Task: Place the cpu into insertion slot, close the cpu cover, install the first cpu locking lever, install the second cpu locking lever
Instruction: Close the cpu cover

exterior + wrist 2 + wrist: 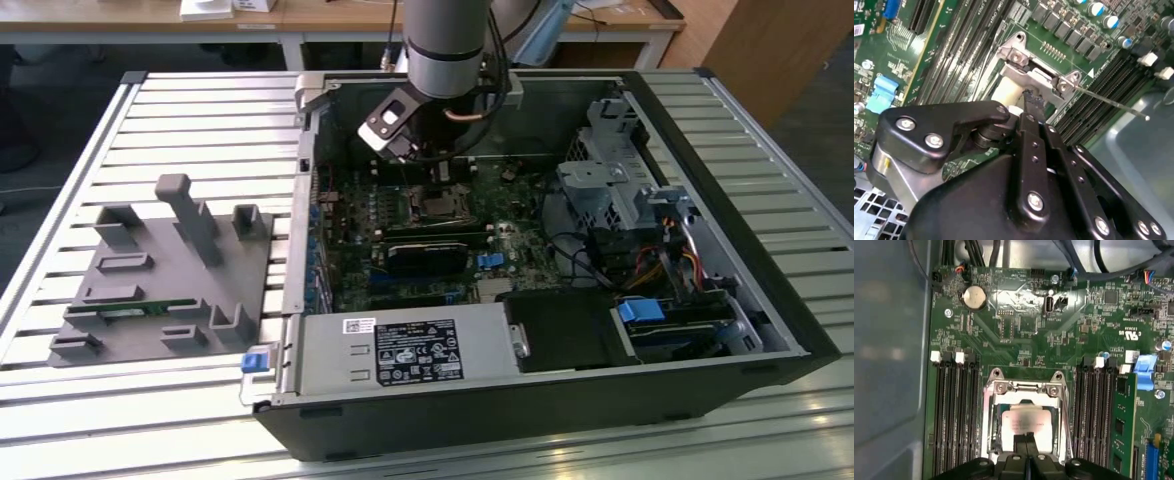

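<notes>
Cpu [1026, 421] sits in the socket [995, 432] with the cover [988, 420] seemingly lowered around it, the empty claw [1027, 437] pinched narrow at the socket's edge, and a thin lever [1109, 102] jutting from the socket looks unlatched.

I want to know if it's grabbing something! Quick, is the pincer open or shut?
Pincer: shut, holding nothing, its tip just above the cpu.
</notes>
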`<action>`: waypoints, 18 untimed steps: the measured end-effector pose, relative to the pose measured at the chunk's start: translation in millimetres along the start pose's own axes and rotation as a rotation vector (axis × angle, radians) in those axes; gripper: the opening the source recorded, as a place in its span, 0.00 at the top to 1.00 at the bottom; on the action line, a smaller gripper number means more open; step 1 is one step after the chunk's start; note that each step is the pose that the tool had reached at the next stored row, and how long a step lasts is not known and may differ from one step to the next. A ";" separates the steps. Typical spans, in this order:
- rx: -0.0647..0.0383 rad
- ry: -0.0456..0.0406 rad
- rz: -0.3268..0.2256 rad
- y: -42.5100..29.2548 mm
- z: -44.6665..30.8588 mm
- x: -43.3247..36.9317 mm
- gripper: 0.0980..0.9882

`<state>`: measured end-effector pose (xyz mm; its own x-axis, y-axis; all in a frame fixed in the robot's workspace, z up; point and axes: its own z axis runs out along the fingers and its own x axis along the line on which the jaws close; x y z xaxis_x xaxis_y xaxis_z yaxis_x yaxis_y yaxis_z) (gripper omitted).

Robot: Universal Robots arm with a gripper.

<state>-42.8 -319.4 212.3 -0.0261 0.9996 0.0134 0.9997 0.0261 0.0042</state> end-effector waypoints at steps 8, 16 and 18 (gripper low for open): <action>-0.001 -0.0003 0.000 -5.0 7.4 0.1 0.99; 0.000 -0.0012 0.000 -5.1 12.2 -0.1 0.99; 0.000 -0.0011 0.000 -4.3 12.6 -0.1 0.99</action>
<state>-47.1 -319.4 199.6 -0.0261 0.9996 0.0123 0.9997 0.0261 0.0043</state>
